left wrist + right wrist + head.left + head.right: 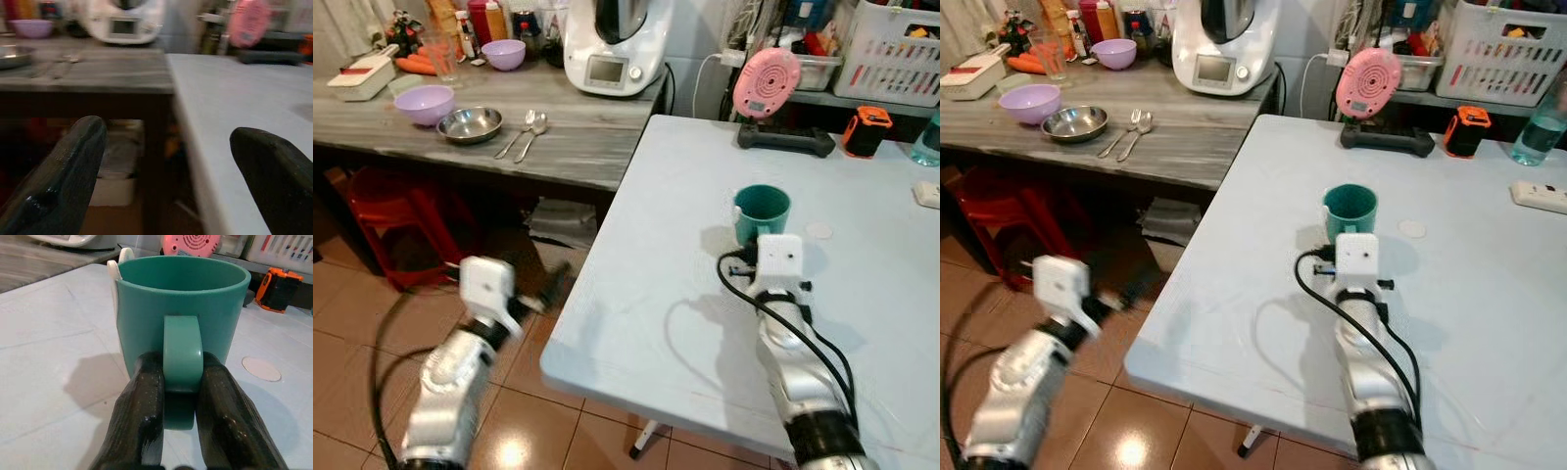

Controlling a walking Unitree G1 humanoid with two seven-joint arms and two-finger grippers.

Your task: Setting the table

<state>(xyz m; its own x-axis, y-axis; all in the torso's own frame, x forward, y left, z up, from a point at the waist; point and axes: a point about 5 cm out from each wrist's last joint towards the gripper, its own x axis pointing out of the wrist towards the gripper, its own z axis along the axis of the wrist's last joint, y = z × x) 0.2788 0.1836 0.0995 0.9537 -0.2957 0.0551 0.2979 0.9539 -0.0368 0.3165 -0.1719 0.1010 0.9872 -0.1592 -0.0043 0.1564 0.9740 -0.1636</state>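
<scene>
A teal mug (762, 209) is held upright just above the pale blue table (666, 313), near its middle. My right gripper (180, 396) is shut on the mug's handle (182, 352), its two black fingers (142, 416) pinching it from both sides. My left gripper (166, 171) is open and empty, held low off the table's left edge over the tiled floor; its arm (460, 372) is at the lower left. On the grey wooden counter (578, 147) lie a steel bowl (470, 124), a purple bowl (424, 102), and a fork and spoon (524, 132).
A white kitchen machine (612, 44) stands at the counter's back, with a second purple bowl (504, 54) and bottles beside it. On the table's far side are a pink device (767, 83), an orange-black gadget (867, 130) and a small white disc (819, 230). A red stool (396, 220) stands under the counter.
</scene>
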